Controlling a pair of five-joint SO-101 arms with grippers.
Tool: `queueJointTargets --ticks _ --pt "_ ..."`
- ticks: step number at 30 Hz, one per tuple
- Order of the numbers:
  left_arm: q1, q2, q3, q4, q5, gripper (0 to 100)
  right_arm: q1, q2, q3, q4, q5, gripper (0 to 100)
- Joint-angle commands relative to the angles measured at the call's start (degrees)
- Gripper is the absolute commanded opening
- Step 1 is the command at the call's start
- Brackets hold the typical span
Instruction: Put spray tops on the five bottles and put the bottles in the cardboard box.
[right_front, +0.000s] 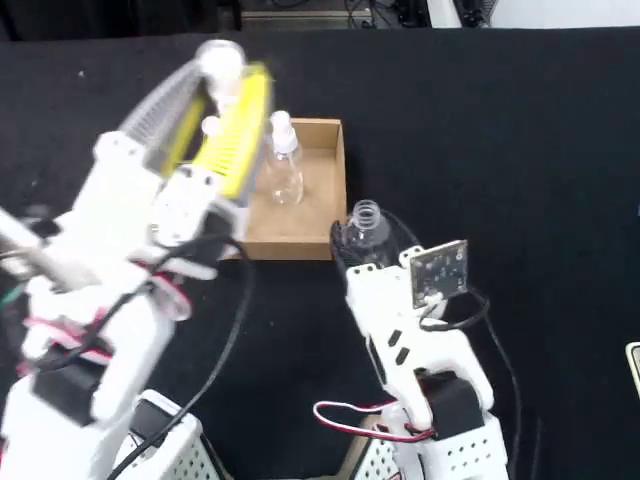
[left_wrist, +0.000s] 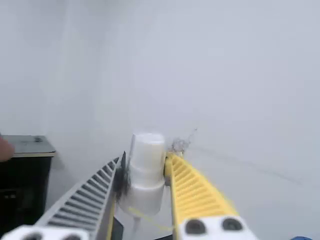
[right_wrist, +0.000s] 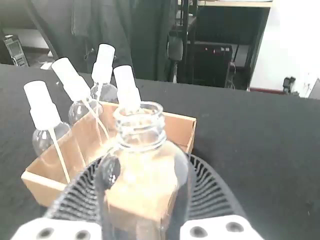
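My left gripper (left_wrist: 144, 167) is raised high over the table, shut on a white spray top (left_wrist: 146, 167); in the high view that gripper (right_front: 222, 70) hovers above the cardboard box (right_front: 318, 215). My right gripper (right_wrist: 142, 192) is shut on an uncapped clear bottle (right_wrist: 142, 170), held upright just in front of the box; in the high view the bottle (right_front: 366, 232) stands at the box's near right corner. Several capped bottles (right_wrist: 82, 107) stand inside the box (right_wrist: 182, 131). One capped bottle (right_front: 284, 160) shows beside the left arm in the high view.
Black cloth (right_front: 500, 150) covers the table. The left arm (right_front: 130, 260) hides much of the box's left part in the high view. A pale object (right_front: 633, 362) lies at the table's right edge.
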Motion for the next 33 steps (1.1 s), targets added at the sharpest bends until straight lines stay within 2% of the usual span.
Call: queueJointTargets --ticks 1,6,15,24,30,33 --pt "5.85 -0.62 6.81 -12.40 0.18 3 -1.23 -4.18 -0.48 -3.34 -0.26 1.1" --pt "6.81 -0.62 10.86 -18.37 0.18 3 -1.23 -4.18 -1.80 -2.81 -0.35 1.1" --pt "6.81 -0.35 10.95 -18.73 0.18 3 -1.32 -4.53 -4.53 -0.79 -0.35 1.1" --pt "6.81 10.46 5.14 -18.37 0.18 3 -1.05 -5.76 -4.44 -0.70 -0.35 1.0" --pt "6.90 11.43 3.91 -18.37 0.44 3 -0.97 -5.76 -4.79 -0.26 -0.26 1.0" --pt "9.45 11.43 3.91 -18.37 0.26 3 -0.97 -5.76 -6.11 1.49 -0.26 1.0"
